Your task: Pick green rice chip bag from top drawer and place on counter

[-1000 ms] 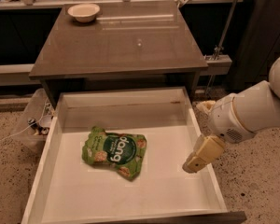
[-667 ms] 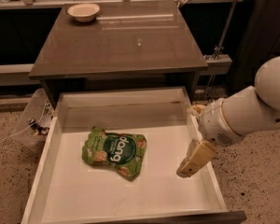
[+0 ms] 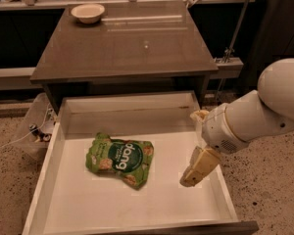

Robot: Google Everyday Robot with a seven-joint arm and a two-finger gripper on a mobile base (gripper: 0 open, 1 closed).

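The green rice chip bag (image 3: 120,158) lies flat on the white floor of the open top drawer (image 3: 63,199), left of centre. The counter (image 3: 122,43) is the glossy grey-brown top behind and above the drawer. My gripper (image 3: 193,173) hangs over the right part of the drawer, to the right of the bag and apart from it, pointing down and to the left. It holds nothing. My white arm (image 3: 264,109) reaches in from the right.
A pale bowl (image 3: 87,11) stands on the counter's far left corner. A long pale ledge (image 3: 10,72) with dark panels runs behind the counter. Cables and clutter (image 3: 36,131) lie on the speckled floor left of the drawer.
My gripper and arm have moved left and a little down, further over the drawer and closer to the bag. The bag has not moved.
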